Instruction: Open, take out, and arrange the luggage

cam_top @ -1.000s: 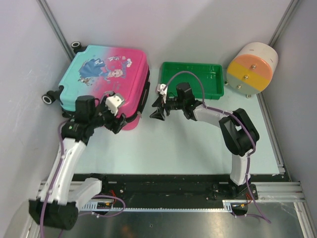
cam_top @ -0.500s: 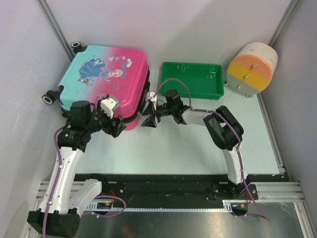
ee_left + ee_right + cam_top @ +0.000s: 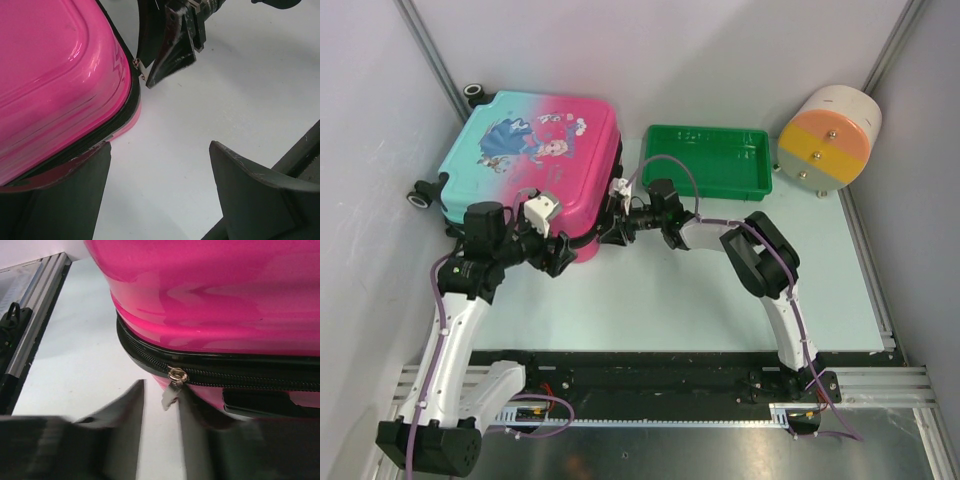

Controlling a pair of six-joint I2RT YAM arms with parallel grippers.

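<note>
The luggage (image 3: pixel 535 150), a closed pink-to-teal hard suitcase with cartoon prints, lies flat at the back left. Its black zipper (image 3: pixel 150 360) runs round the pink corner (image 3: pixel 55 65). A metal zipper pull (image 3: pixel 170 390) hangs from the slider. My right gripper (image 3: pixel 162 387) is at that corner (image 3: pixel 615 228), jaws narrowly apart around the pull. The right finger touches the pull and a gap shows on the left side. My left gripper (image 3: pixel 160 147) stands wide open beside the near pink corner (image 3: pixel 560 252), with nothing between its fingers. The right gripper's fingers (image 3: pixel 167 60) also show in the left wrist view.
A green plastic tray (image 3: pixel 708 130) sits right of the suitcase at the back. A white-and-orange cylinder (image 3: pixel 830 135) lies at the back right. Walls and metal posts close in the left and right sides. The pale tabletop (image 3: pixel 650 300) spreads in front of the arms.
My right arm has reached left from in front of the tray to the suitcase's pink corner, and its jaws have narrowed around the zipper pull. The left arm has moved only slightly.
</note>
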